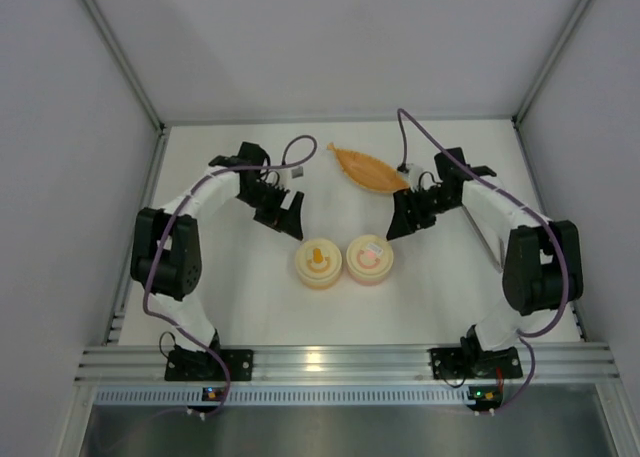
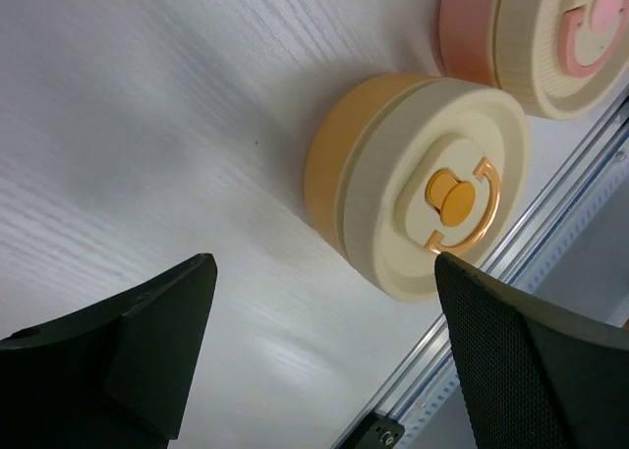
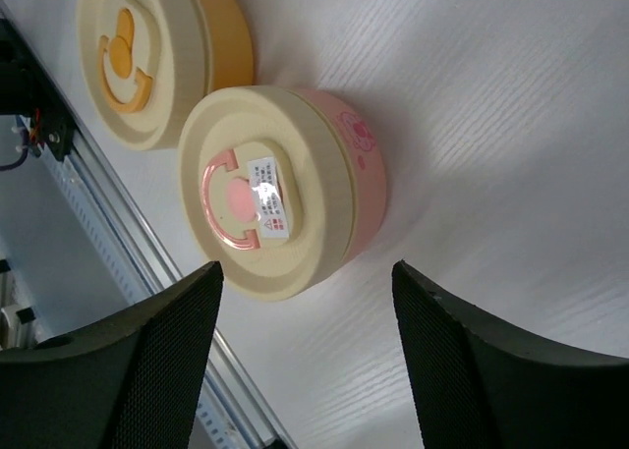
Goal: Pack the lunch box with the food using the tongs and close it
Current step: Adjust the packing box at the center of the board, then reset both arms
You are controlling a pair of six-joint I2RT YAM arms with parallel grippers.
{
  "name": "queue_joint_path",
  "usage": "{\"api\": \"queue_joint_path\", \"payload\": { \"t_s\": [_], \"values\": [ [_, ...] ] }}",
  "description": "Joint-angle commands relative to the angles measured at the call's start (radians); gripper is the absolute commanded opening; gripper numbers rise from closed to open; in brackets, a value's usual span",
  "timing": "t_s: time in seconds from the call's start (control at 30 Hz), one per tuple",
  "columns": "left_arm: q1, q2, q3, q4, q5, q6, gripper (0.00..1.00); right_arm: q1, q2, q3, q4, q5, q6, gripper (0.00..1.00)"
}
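The lunch box shows as two round containers side by side at the table's middle, both with cream lids on. One is orange (image 1: 319, 263) (image 2: 413, 179) (image 3: 162, 51), the other pink (image 1: 369, 260) (image 3: 280, 189) (image 2: 536, 36). My left gripper (image 1: 290, 222) (image 2: 322, 272) hovers just behind the orange one, open, with nothing between its fingers. My right gripper (image 1: 405, 222) (image 3: 305, 272) hovers behind and to the right of the pink one, also open and empty. The food is out of view, and the tongs lie at the table's right, partly behind my right arm.
A long orange boat-shaped dish (image 1: 367, 168) lies at the back between the two arms. The aluminium rail (image 1: 330, 360) runs along the table's near edge, close in front of the two containers.
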Motion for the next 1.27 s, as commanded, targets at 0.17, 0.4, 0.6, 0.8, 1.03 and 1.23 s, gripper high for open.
{"api": "queue_joint_path", "payload": {
  "t_s": [0.17,0.4,0.6,0.8,1.03,1.23],
  "values": [
    [0.175,-0.288,0.046,-0.046,0.049,0.024,0.98,-0.112,-0.215,0.082,-0.049,-0.036,-0.029,0.93],
    [0.319,-0.406,-0.071,-0.022,0.039,0.034,0.98,-0.210,-0.333,-0.026,0.005,-0.034,0.017,0.99],
    [0.445,-0.477,-0.163,-0.016,0.017,0.091,0.98,-0.284,-0.417,-0.112,0.031,0.101,0.018,0.99],
    [0.548,-0.494,-0.203,-0.032,0.000,0.157,0.98,-0.359,-0.450,-0.146,0.002,0.246,-0.058,0.99],
    [0.570,-0.503,-0.246,0.027,-0.049,0.151,0.98,-0.362,-0.511,-0.205,0.023,0.309,-0.118,0.99],
    [0.568,-0.530,-0.275,0.080,-0.067,0.120,0.98,-0.361,-0.522,-0.229,0.039,0.307,-0.123,0.99]
  ]
}}
